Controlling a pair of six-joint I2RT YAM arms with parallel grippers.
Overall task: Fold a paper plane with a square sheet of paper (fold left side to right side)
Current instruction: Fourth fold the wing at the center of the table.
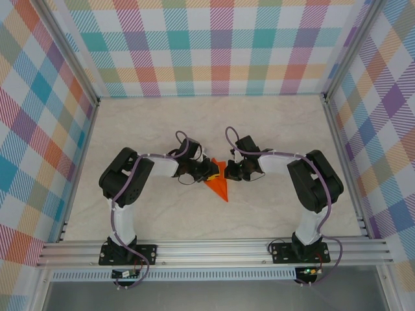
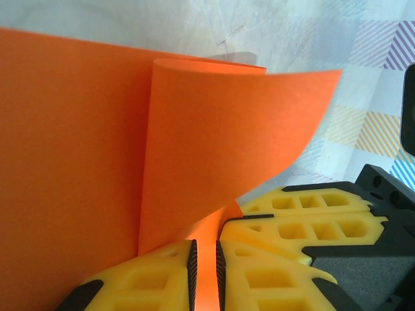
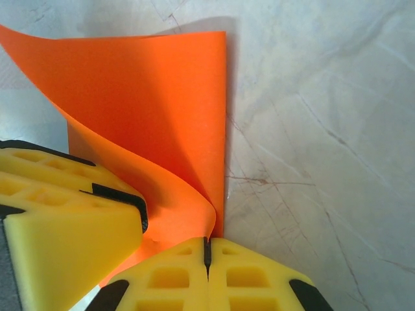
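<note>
Jaws of the left gripper (image 2: 205, 251) stood slightly apart over the curled orange sheet (image 2: 78, 162), well clear of every worktop (image 1: 194, 123) edge; the right gripper (image 3: 207, 245) sat clenched shut against its fold.

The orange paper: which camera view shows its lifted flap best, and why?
Left wrist: the orange paper is largest there, its flap curling upward. Right wrist shows a smaller curled part; top external shows just a small orange triangle.

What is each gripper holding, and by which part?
The left gripper holds nothing; its jaws stand slightly apart over the paper, beside the raised flap. The right gripper is shut at the fold; a grip cannot be told.
</note>
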